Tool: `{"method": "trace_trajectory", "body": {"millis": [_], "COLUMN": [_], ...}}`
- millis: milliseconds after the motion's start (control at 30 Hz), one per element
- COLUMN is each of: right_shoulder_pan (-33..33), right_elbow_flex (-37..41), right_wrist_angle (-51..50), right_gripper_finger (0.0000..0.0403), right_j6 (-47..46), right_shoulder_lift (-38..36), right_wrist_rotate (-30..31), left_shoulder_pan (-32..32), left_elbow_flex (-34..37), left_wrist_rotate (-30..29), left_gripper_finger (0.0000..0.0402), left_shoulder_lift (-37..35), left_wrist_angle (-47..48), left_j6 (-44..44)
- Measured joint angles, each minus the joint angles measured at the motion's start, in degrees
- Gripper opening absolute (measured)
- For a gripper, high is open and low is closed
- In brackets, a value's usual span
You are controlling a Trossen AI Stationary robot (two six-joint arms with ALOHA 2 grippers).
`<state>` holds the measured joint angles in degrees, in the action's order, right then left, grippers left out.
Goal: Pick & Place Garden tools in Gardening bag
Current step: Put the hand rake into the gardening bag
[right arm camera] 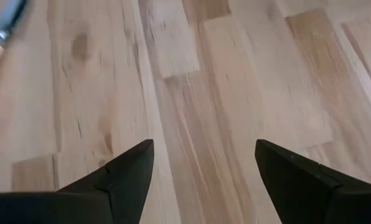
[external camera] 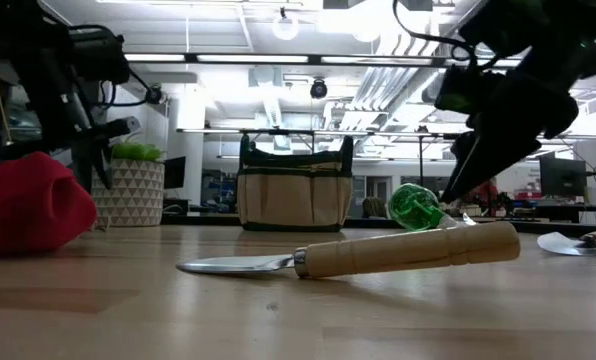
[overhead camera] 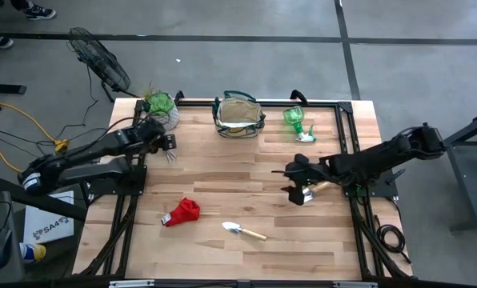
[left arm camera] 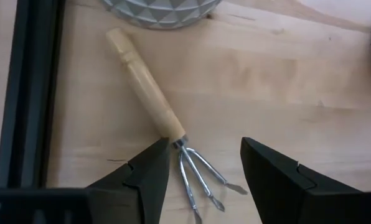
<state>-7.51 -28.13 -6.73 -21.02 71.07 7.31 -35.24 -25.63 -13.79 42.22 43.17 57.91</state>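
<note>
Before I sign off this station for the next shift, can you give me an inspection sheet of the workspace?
Surface: pale wooden plank table, no spills seen.
Job's things: beige fabric bag with dark green trim at the far edge; translucent green plastic piece beside it; red cloth; silver trowel with wooden handle; wooden-handled three-prong hand rake.
Clutter: green plant in a white patterned pot.
Grippers: left gripper open over the rake's prongs; right gripper open above bare wood.
Cables: yellow cable on the floor to the left.
Surroundings: black fan on the floor.
</note>
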Motion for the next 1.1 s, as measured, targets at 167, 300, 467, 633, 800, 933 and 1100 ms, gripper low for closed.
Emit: {"method": "trace_trajectory", "body": {"millis": [167, 300, 467, 633, 800, 933, 1100], "right_shoulder_pan": [0.02, 0.07, 0.23, 2.06, 4.51, 5.29, 5.42], "right_elbow_flex": [6.18, 11.35, 14.78, 15.56, 15.56, 15.56, 15.56], "right_wrist_angle": [8.92, 15.77, 16.89, 15.94, 15.97, 15.96, 15.96], "right_gripper_finger": [0.0272, 0.0272, 0.0272, 0.0272, 0.0272, 0.0272, 0.0272], "right_j6": [-0.18, -1.16, -1.41, 0.93, 2.75, 3.64, 4.18], "right_shoulder_lift": [-5.88, -11.99, -18.37, -21.93, -23.56, -24.03, -24.03], "right_wrist_rotate": [6.77, 12.44, 13.83, 14.06, 13.76, 13.63, 13.57], "left_shoulder_pan": [-5.15, -8.38, -12.55, -15.86, -18.21, -18.87, -18.75], "left_elbow_flex": [0.00, 0.00, 0.00, 0.02, 0.02, 0.02, 0.02], "left_wrist_rotate": [3.14, 3.86, 3.86, 4.47, 6.26, 6.82, 7.07], "left_gripper_finger": [0.0193, 0.0193, 0.0193, 0.0193, 0.0193, 0.0193, 0.0193], "left_shoulder_lift": [0.00, 0.26, 1.90, 5.44, 10.22, 13.96, 17.73], "left_wrist_angle": [-0.04, 0.07, 0.17, -2.28, -6.95, -7.23, -9.57], "left_j6": [-1.08, -1.01, 0.13, 0.95, 2.56, 3.32, 4.13]}}
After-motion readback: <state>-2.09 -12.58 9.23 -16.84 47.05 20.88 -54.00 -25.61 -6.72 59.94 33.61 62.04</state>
